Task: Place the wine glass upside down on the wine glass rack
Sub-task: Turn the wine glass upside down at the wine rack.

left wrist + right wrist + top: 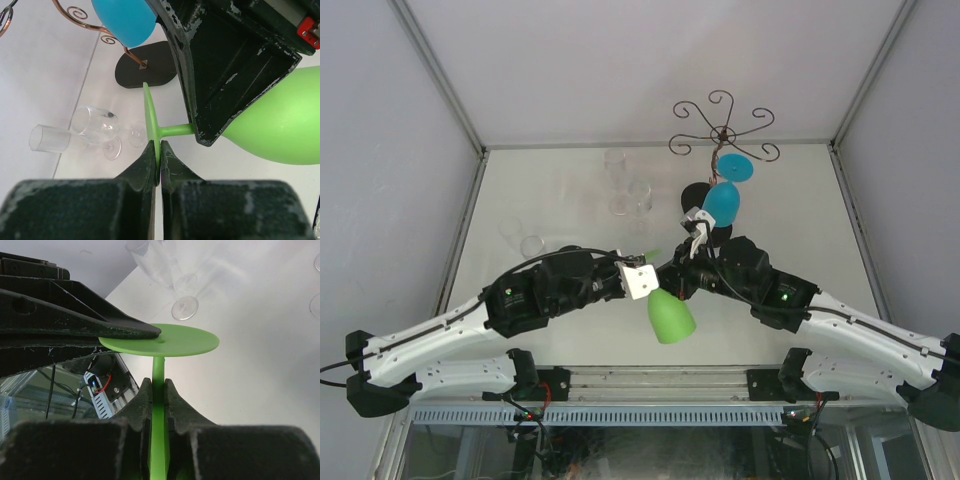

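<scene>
A green wine glass (670,315) hangs in the air between both arms, bowl toward the near edge. My left gripper (157,150) is shut on the rim of its flat foot (150,112). My right gripper (158,387) is shut on its stem (158,367), just below the foot (170,340). In the top view the left gripper (645,272) and the right gripper (678,272) meet at the glass. The wire rack (720,130) stands at the back right on its black base (145,67). A blue wine glass (724,200) hangs upside down from it.
Several clear glasses lie or stand on the white table at back centre (625,180) and left (525,238); they also show in the left wrist view (95,125) and the right wrist view (175,280). Grey walls enclose the table (800,230).
</scene>
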Robot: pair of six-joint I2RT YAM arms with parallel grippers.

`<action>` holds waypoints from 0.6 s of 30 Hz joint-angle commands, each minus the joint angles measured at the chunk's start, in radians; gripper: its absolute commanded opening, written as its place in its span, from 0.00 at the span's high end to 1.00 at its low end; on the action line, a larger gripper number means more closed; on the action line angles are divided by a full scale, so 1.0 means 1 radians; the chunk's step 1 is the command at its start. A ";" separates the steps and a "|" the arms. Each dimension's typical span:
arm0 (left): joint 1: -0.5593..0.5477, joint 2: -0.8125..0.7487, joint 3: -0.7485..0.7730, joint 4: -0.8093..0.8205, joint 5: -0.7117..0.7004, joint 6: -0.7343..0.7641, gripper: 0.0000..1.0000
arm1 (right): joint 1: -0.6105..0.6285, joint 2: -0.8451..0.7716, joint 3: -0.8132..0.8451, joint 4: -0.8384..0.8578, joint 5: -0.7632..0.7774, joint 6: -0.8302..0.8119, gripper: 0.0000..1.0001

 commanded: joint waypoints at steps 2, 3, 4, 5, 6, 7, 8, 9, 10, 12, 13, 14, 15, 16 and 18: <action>0.002 -0.016 0.010 0.085 0.032 -0.021 0.90 | -0.013 -0.012 0.025 0.021 0.009 0.014 1.00; 0.002 -0.020 0.009 0.090 0.033 -0.024 0.88 | -0.013 -0.013 0.025 0.023 0.010 0.016 1.00; 0.002 -0.023 0.009 0.092 0.034 -0.027 0.86 | -0.013 -0.015 0.025 0.023 0.013 0.019 1.00; 0.002 -0.024 0.009 0.094 0.037 -0.029 0.84 | -0.013 -0.017 0.025 0.023 0.018 0.022 1.00; 0.002 -0.026 0.009 0.094 0.040 -0.031 0.82 | -0.013 -0.020 0.025 0.023 0.025 0.024 1.00; 0.002 -0.026 0.009 0.095 0.041 -0.032 0.81 | -0.015 -0.021 0.025 0.025 0.031 0.025 1.00; 0.002 -0.027 0.009 0.095 0.042 -0.033 0.79 | -0.015 -0.022 0.026 0.028 0.035 0.026 1.00; 0.001 -0.028 0.010 0.095 0.043 -0.034 0.77 | -0.015 -0.023 0.025 0.032 0.039 0.028 1.00; 0.002 -0.031 0.010 0.095 0.045 -0.035 0.76 | -0.016 -0.024 0.025 0.035 0.045 0.031 1.00; 0.002 -0.038 0.010 0.095 0.050 -0.037 0.73 | -0.016 -0.029 0.024 0.039 0.056 0.037 1.00; 0.002 -0.042 0.010 0.097 0.050 -0.038 0.72 | -0.016 -0.032 0.025 0.040 0.065 0.039 1.00; 0.002 -0.045 0.009 0.100 0.051 -0.039 0.71 | -0.016 -0.037 0.025 0.038 0.074 0.039 1.00; 0.002 -0.047 0.008 0.101 0.053 -0.041 0.71 | -0.016 -0.042 0.025 0.036 0.083 0.040 1.00; 0.002 -0.049 0.008 0.103 0.054 -0.042 0.70 | -0.017 -0.047 0.025 0.033 0.092 0.039 1.00; 0.002 -0.053 0.007 0.104 0.058 -0.045 0.68 | -0.017 -0.055 0.024 0.031 0.114 0.037 1.00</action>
